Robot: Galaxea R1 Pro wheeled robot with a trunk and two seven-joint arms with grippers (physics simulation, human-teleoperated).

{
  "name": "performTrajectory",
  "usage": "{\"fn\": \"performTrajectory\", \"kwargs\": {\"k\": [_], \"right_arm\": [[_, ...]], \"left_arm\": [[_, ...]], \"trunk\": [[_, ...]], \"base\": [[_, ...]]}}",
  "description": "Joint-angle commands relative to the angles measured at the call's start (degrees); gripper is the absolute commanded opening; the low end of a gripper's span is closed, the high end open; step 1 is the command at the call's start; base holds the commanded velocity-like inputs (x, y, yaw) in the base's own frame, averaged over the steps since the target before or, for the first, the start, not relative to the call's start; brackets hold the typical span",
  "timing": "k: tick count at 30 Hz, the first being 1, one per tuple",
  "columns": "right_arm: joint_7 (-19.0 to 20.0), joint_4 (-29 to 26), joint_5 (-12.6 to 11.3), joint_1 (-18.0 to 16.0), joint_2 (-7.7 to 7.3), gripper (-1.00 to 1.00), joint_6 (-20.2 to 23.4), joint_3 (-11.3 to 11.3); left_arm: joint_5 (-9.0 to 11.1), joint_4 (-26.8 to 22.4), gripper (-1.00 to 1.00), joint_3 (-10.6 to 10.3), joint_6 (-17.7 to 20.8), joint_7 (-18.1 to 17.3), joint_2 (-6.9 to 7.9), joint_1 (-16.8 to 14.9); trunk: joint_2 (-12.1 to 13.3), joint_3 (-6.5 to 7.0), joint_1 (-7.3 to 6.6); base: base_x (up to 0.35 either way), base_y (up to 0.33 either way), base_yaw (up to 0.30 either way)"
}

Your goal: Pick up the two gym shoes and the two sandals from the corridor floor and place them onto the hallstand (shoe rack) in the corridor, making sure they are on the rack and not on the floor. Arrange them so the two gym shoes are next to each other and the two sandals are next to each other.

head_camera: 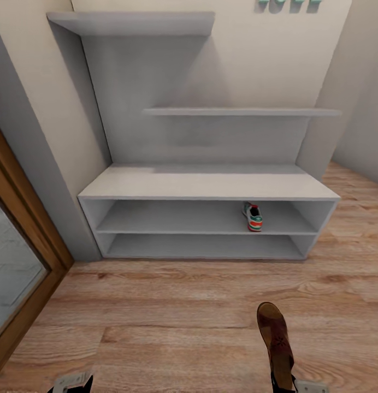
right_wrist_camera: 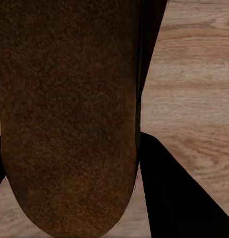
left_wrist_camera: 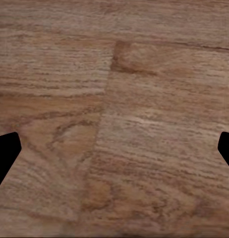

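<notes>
Right gripper [head_camera: 284, 383] jaws clenched on sandal [head_camera: 275, 338] at its heel end, toe pointing 12 o'clock toward hallstand [head_camera: 208, 185]; flat, light, stiff-looking sole, so heel pinch should hold. Left gripper [left_wrist_camera: 114, 148] jaws spread over corridor floor [head_camera: 156, 305]; one gym shoe [head_camera: 253, 216] on upper low shelf.

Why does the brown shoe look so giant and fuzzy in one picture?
In the right wrist view the flat dark brown sandal sits close to the camera, so it looks huge and blurry; in the head view the same sandal looks small and sharper.
</notes>
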Motion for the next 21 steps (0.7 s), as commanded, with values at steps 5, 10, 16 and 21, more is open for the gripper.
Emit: {"fn": "performTrajectory", "kwargs": {"k": [5, 10, 16, 21], "right_arm": [[0.0, -0.2, -0.5, 0.0, -0.02, -1.00, -0.2, 0.1], [0.0, -0.2, -0.5, 0.0, -0.03, -1.00, -0.2, 0.1], [0.0, 0.1, -0.3, 0.0, -0.11, -1.00, -0.2, 0.1], [0.1, 0.1, -0.3, 0.0, -0.17, -1.00, -0.2, 0.1]], "left_arm": [[0.6, 0.1, 1.00, 0.2, -0.1, -0.6, 0.02, 0.0], [0.7, 0.0, 1.00, 0.2, -0.1, -0.7, 0.02, 0.0], [0.6, -0.3, 1.00, 0.1, -0.1, -0.7, -0.09, 0.0], [0.6, -0.4, 1.00, 0.0, -0.1, -0.7, -0.13, 0.0]], "trunk": [[0.0, -0.42, -0.01], [0.0, -0.59, -0.01], [0.0, -0.63, -0.01], [0.0, -0.64, -0.01]], "base": [[-0.001, 0.001, 0.168], [0.000, 0.000, 0.089], [0.000, 0.000, 0.016], [0.000, 0.067, 0.003]]}}
